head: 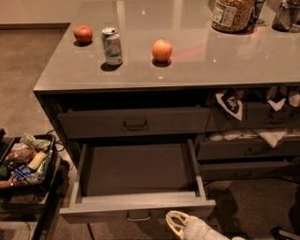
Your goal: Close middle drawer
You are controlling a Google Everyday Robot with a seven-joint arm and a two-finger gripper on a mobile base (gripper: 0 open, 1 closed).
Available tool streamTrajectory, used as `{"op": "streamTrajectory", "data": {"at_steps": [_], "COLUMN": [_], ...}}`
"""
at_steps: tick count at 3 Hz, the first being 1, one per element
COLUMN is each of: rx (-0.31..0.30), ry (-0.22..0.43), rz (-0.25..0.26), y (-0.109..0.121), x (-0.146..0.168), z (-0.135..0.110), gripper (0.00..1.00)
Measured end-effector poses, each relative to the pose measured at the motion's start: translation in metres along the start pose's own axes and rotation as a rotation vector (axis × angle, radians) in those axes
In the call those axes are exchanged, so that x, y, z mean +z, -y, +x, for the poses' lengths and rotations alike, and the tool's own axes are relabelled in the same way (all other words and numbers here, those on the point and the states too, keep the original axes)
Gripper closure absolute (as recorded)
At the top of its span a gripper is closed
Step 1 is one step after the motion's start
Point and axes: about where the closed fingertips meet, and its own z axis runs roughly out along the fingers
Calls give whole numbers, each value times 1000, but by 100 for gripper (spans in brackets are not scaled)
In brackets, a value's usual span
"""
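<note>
The middle drawer [136,171] is pulled far out of the dark grey cabinet, and its long grey box is empty. Its flat front [93,214] faces the bottom edge of the camera view, with a small bail handle [138,216] at its centre. My gripper [175,222], cream-coloured, comes in from the bottom edge. It is just right of the handle and close in front of the drawer front. The slimmer drawer above [133,123] stands slightly out.
On the countertop [197,61] stand a red apple [83,33], a soda can [112,45], an orange [161,50] and a jar [232,14]. Right-hand drawers [248,147] hold cloths hanging out. A black cart with snack packets [23,159] stands on the floor at left.
</note>
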Motion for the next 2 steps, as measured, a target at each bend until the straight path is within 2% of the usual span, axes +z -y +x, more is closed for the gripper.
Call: {"op": "streamTrajectory", "data": {"at_steps": [1,2], "rx": [0,16], "ry": [0,-20], "rz": [0,16], "y": [0,-4], "x": [0,1], "z": [0,11], "gripper": [100,100]}}
